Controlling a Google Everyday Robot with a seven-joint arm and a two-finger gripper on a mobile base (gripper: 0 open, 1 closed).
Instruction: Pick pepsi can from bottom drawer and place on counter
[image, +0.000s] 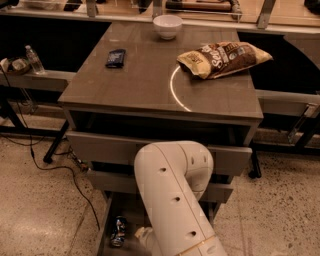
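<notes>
The pepsi can (118, 231), blue with white and red markings, is in the open bottom drawer (103, 227) near its left wall, at the bottom edge of the camera view. My gripper (142, 235) is low in the drawer just right of the can, mostly hidden behind my white arm (172, 200). It does not touch the can. The counter (140, 85) with its white arc mark (172, 92) lies above the drawers.
On the counter stand a white bowl (167, 25) at the back, a chip bag (225, 57) at the right and a flat dark blue packet (115, 57) at the left. A water bottle (34, 59) stands on the left shelf. Cables (60, 170) lie on the floor at the left.
</notes>
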